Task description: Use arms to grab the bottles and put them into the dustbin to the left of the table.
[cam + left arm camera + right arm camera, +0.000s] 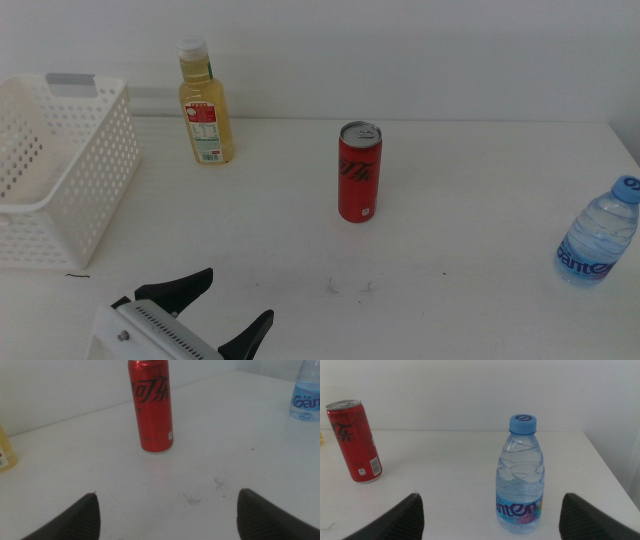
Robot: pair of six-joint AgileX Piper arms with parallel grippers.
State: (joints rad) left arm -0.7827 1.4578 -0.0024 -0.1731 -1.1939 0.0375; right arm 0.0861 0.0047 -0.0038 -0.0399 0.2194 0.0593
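Red cola can (151, 406) stands upright, apart from the open left pincer (167, 512).

Yellow bottle (206, 105), white cap, upright at tabletop (450, 190) rear, just beside bin (62, 170). Red can (359, 171) upright mid-table, top unopened. Clear water bottle (599, 234), blue cap and label, upright near right edge. White perforated bin at left, nothing visible inside.
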